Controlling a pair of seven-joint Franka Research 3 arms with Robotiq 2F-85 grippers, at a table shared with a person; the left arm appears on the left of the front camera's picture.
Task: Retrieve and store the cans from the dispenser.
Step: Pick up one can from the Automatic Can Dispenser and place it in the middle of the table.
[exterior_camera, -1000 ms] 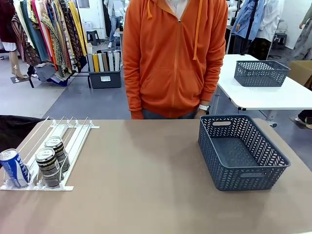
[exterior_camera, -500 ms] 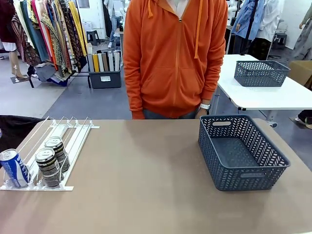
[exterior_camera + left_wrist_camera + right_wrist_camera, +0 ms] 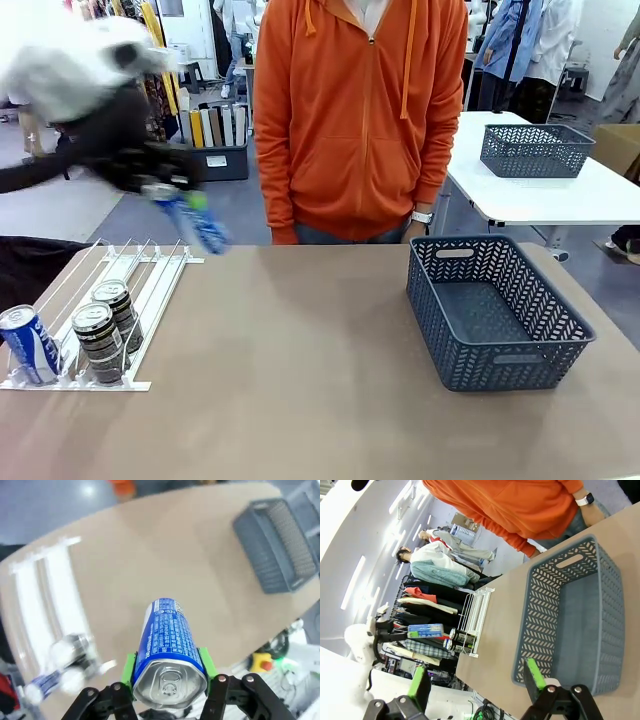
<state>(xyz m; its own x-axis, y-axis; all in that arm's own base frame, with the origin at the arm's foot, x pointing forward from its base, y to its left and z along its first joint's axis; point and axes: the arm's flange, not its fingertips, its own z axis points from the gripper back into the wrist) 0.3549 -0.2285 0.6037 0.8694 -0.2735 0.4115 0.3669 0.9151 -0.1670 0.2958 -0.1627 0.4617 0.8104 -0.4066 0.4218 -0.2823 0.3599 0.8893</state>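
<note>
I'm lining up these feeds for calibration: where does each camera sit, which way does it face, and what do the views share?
Front: fixed at the robot's edge of the table, facing across at the person in orange; the blurred left arm shows upper left.
Left wrist: high over the table, looking down along the left fingers, shut on a blue can.
Right wrist: near the basket, looking across it toward the dispenser; the right fingers stand open.
Shared: all three show basket and dispenser.
</note>
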